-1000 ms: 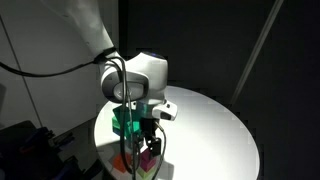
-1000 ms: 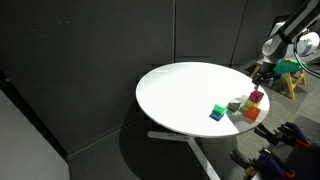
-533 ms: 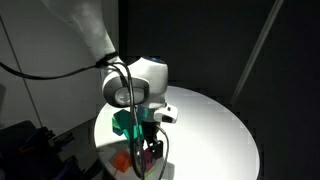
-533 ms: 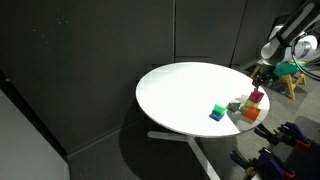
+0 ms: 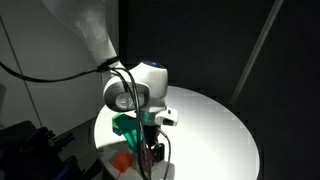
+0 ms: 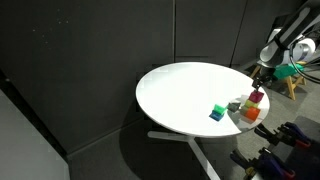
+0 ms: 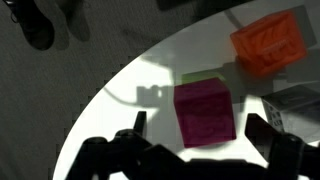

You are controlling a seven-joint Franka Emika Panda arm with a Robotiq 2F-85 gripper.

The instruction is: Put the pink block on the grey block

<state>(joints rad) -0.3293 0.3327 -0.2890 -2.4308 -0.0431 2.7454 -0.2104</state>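
The gripper point(image 7: 201, 126) is hanging open right over the pink block point(image 7: 205, 108), which is sitting squarely between its jaws.

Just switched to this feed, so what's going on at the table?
The robot arm's gripper hangs over the small magenta-pink cube near the edge of the round white table, jaws open on either side of it, not gripping. The plain grey cube sits close by with nothing on it, an orange cube beside them. The pink cube has not been lifted yet.
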